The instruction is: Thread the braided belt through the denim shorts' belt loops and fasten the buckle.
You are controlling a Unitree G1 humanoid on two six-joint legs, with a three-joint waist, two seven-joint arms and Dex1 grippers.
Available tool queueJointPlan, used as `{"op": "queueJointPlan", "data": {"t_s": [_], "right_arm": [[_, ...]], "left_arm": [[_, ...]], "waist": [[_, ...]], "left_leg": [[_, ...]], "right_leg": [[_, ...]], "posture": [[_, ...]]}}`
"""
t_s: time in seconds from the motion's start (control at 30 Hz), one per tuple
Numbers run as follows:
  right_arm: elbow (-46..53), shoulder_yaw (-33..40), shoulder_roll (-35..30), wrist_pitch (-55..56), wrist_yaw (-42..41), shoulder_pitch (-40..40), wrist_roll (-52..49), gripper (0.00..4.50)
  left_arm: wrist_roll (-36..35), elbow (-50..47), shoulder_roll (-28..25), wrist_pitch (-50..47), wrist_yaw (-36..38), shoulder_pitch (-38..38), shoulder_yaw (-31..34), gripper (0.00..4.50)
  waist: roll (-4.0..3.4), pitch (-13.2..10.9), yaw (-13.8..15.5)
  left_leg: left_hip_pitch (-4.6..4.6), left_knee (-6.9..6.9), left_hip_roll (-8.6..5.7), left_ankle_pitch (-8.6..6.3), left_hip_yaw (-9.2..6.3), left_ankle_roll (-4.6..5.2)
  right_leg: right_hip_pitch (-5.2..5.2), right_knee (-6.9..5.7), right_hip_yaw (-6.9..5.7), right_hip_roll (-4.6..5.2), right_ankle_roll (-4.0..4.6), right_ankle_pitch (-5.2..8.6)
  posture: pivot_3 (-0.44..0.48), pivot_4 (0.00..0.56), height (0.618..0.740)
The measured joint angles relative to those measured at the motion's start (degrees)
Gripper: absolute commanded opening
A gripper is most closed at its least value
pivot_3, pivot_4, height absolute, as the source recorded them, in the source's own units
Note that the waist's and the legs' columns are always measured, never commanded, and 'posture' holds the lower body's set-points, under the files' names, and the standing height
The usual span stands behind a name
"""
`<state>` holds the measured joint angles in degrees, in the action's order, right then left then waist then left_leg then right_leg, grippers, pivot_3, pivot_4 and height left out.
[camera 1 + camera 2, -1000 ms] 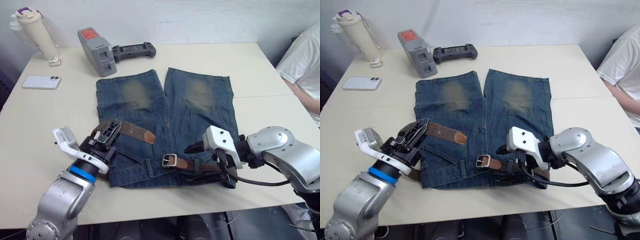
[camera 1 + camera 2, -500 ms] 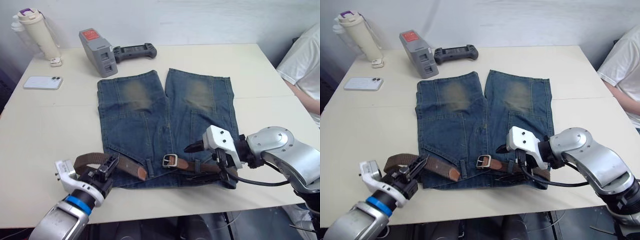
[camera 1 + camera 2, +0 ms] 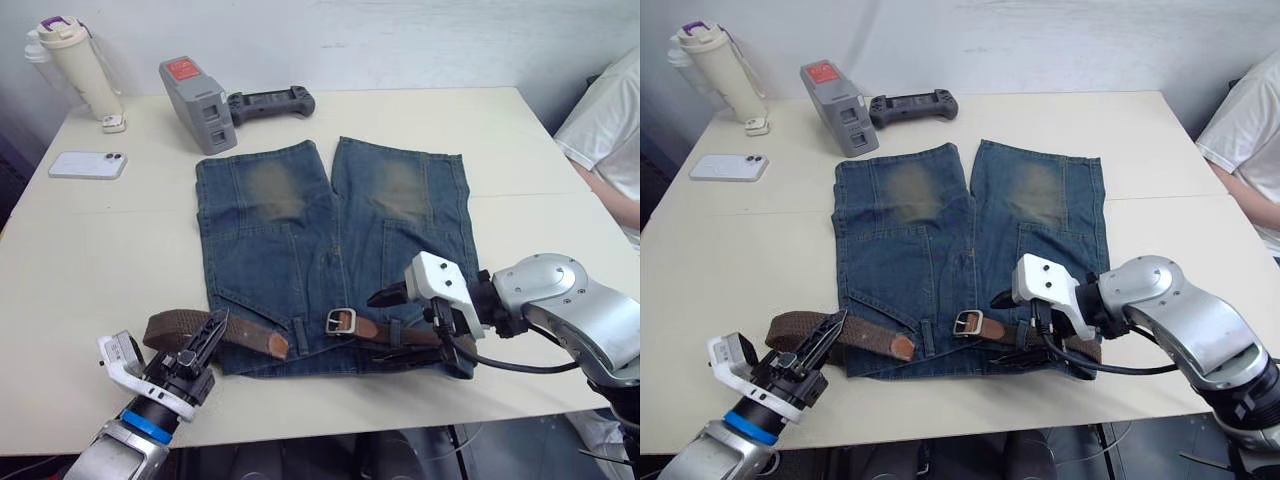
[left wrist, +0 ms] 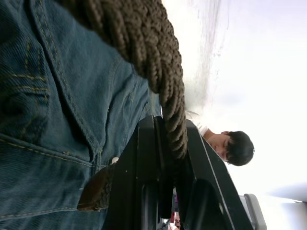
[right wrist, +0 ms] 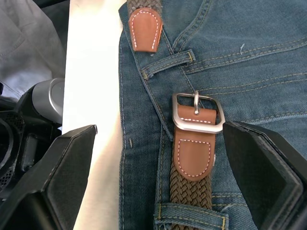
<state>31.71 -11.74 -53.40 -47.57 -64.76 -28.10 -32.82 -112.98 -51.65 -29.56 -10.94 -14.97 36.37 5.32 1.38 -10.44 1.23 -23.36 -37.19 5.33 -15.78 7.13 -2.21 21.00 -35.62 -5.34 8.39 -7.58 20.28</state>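
- Left gripper (image 3: 205,335), at 7 o'clock of the denim shorts (image 3: 330,250), pinches the braided belt (image 3: 190,327).
- Right gripper (image 5: 158,158), fingers spread wide, hovers over the buckle (image 5: 196,112) at 5 o'clock.

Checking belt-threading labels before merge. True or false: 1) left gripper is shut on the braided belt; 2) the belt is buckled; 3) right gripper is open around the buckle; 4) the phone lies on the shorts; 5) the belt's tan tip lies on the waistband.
1) True: the left gripper is shut on the braided belt.
2) False: the buckle is unfastened, apart from the tan tip.
3) True: the right gripper is open, a finger on each side.
4) False: the phone lies on the table, clear of the denim shorts.
5) True.
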Motion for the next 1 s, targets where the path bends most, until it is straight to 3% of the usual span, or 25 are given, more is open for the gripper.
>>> {"op": "queueJointPlan", "data": {"t_s": [0.27,0.67,0.87,1.0], "right_arm": [[0.0,0.0,0.0,-0.3,-0.3,-1.0,-0.1,4.45],[0.1,0.0,-0.4,-0.8,-0.2,-1.0,-0.1,4.45],[0.1,0.0,-0.5,-1.1,-0.1,-1.0,-0.1,4.45],[0.1,0.0,-0.5,-1.3,0.1,-1.1,-0.1,4.45]], "left_arm": [[0.0,-1.1,1.5,1.8,-3.7,-2.2,-1.0,0.00],[0.0,5.5,5.1,-7.0,-3.3,-1.2,2.5,0.00],[0.0,7.5,10.8,-8.4,-6.6,-5.7,4.2,0.00],[0.0,8.4,11.1,-10.5,-7.4,-6.9,6.3,0.00]], "waist": [[-0.01,0.0,0.0],[-0.01,0.0,0.1],[-0.01,0.0,0.1],[-0.01,0.0,0.0]], "left_leg": [[0.04,-0.01,0.00,0.00,-0.01,0.01],[0.04,-0.02,0.00,-0.01,-0.02,0.02],[0.05,-0.02,0.00,-0.01,-0.03,0.02],[0.05,-0.01,0.00,0.00,-0.03,0.01]], "right_leg": [[-0.05,0.00,-0.01,-0.01,-0.01,0.00],[-0.05,0.00,-0.01,-0.01,0.00,0.00],[-0.09,0.00,-0.02,0.00,-0.01,-0.01],[-0.08,-0.01,-0.02,0.00,-0.02,-0.01]], "posture": [[0.000,0.150,0.740],[0.000,0.150,0.740],[0.000,0.150,0.740],[0.000,0.150,0.740]]}}
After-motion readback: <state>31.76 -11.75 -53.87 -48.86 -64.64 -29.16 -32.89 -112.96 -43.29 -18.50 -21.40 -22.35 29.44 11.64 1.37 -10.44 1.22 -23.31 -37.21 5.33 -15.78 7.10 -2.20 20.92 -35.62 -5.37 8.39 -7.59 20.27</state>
